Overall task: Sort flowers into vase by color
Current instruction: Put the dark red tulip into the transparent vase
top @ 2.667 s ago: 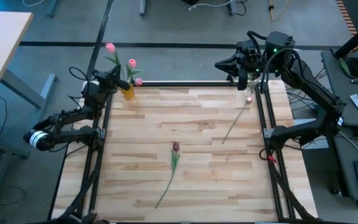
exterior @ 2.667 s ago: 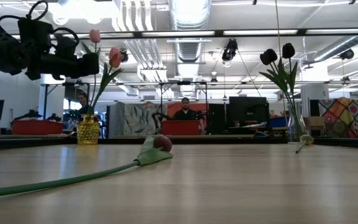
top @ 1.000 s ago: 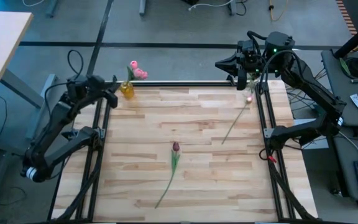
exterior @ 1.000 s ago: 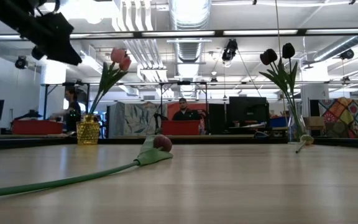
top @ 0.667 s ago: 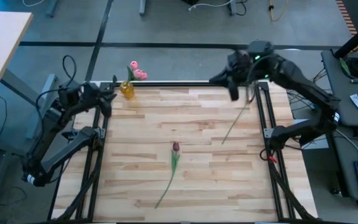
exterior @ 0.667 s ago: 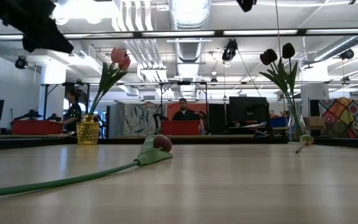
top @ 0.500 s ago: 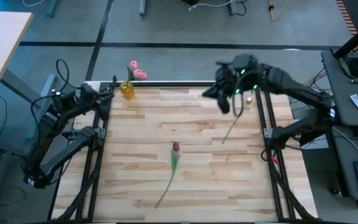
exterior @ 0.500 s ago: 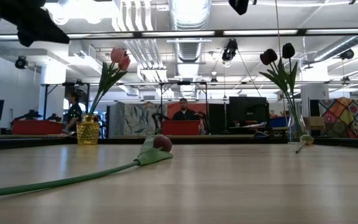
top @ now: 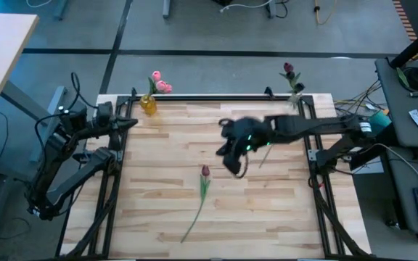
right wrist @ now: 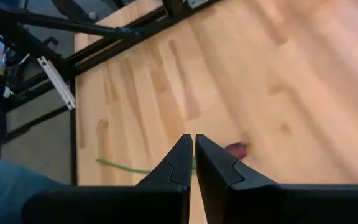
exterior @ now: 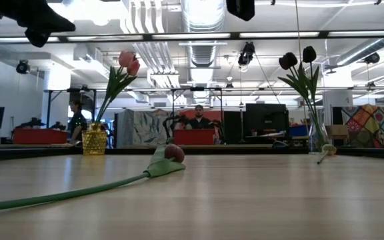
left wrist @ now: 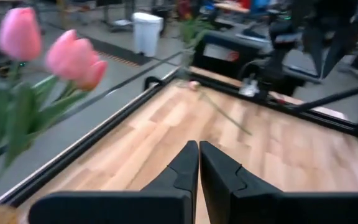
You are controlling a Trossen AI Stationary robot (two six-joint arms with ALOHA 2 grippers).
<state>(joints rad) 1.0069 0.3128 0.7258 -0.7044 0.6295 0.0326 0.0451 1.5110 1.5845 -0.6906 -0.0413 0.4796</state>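
Nearest the lower edge of the high view, a maroon tulip [top: 205, 172] lies flat on the wooden table [top: 158, 159], its head at centre frame and its green stem running down and left toward the lower edge. The right gripper [top: 232, 163] hangs above the table just up and right of that head, apart from it, with the arm stretched in from the right side of the frame. In the right wrist view the two dark fingers [right wrist: 173, 163] are pressed together with nothing between them, and the maroon head shows just beyond their tips (slightly to the right of the tips in that picture). A second flower [top: 274, 139] lies on the table right of centre, its thin stem partly hidden under the right arm. Farther up, at the left edge of the table, the left gripper [top: 130, 123] is raised beside the frame rail; its fingers [left wrist: 185, 165] are likewise clenched on nothing. At the upper left corner stands a yellow vase [top: 148, 106] holding pink tulips [top: 160, 82], close above the left gripper. At the upper right corner a clear vase [exterior: 321, 143] holds dark maroon tulips [top: 289, 70], well apart from both grippers.
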